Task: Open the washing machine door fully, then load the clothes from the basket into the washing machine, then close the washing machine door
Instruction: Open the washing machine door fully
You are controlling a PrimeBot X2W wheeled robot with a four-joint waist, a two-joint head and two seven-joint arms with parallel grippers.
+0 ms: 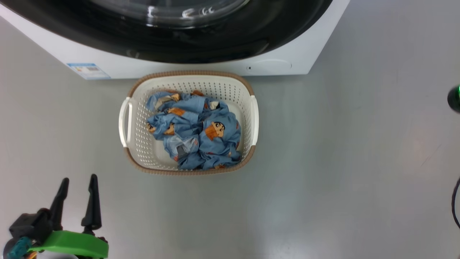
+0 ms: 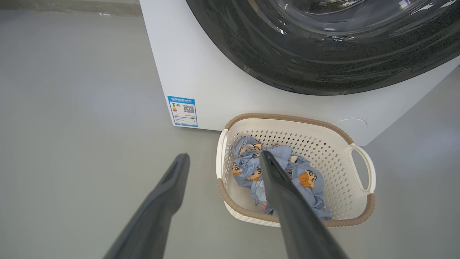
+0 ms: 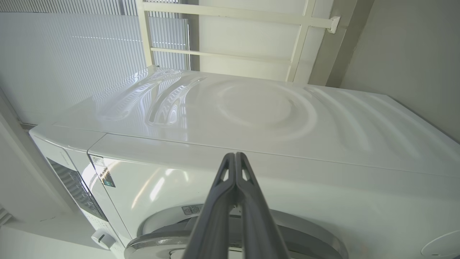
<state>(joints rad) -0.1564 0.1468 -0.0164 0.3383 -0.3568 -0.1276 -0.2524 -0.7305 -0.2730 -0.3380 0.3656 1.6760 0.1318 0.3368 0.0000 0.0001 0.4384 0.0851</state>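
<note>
Left gripper (image 1: 79, 178) hung wide open over bare floor, holding nothing, near the basket (image 1: 190, 73). Right gripper (image 3: 235, 154) was pinched shut and empty, up by the washing machine (image 3: 251, 118) top. Clothes (image 1: 196, 131) lay crumpled in the basket, just below the washing machine door (image 1: 201, 43). Soft, light, floppy stuff, I reckoned: best pinched at a raised fold mid-pile, gathered deep so nothing trailed.

Glossy black washing machine door (image 1: 201, 43); perforated plastic basket (image 1: 248, 108).
</note>
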